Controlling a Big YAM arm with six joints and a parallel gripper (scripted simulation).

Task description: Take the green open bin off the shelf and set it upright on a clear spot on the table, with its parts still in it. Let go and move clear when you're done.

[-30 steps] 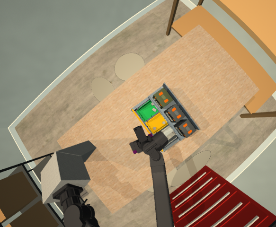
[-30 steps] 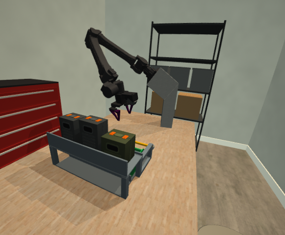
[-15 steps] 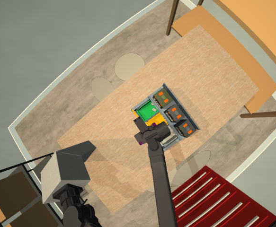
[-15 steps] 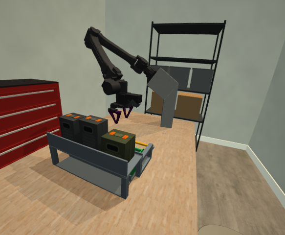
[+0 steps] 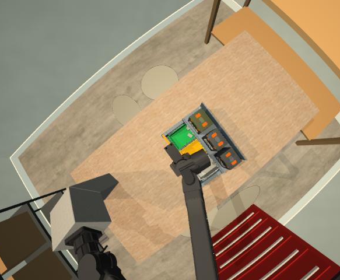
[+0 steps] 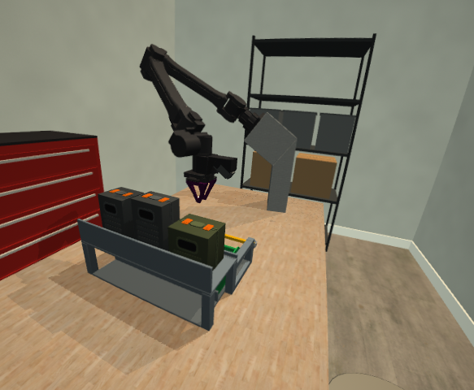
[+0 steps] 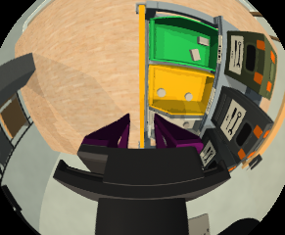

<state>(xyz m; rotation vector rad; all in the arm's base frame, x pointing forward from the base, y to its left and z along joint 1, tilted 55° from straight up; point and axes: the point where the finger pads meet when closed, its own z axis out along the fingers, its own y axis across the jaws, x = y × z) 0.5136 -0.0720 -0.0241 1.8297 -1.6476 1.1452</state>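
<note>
Looking at the top view from left to right, the end effector [image 5: 182,164] [image 6: 201,200] [image 7: 142,117] is partly open, gripping nothing, then the green bin [image 5: 180,137] [image 7: 181,43] sits on the shelf [image 5: 201,182] [image 6: 207,310] [image 7: 220,36], nearer the desk's [image 5: 128,150] [image 6: 287,314] [image 7: 83,73] upper-left long edge.

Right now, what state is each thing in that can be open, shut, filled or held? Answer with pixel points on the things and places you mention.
Tool [image 6: 198,200] [image 7: 142,117]: partly open, nothing held, above the shelf
Green open bin [image 5: 179,137] [image 6: 231,249] [image 7: 173,44]: upright on the shelf, two parts inside
Yellow bin [image 5: 192,147] [image 7: 175,84]: open-topped, two round parts inside
Pale bin [image 5: 209,174] [image 7: 173,121]: partly hidden, contents not fully visible
Green case [image 5: 204,117] [image 6: 197,241] [image 7: 265,69]: closed, upright
Red cabinet's drawers [image 5: 245,241] [image 6: 39,181]: shut
</note>
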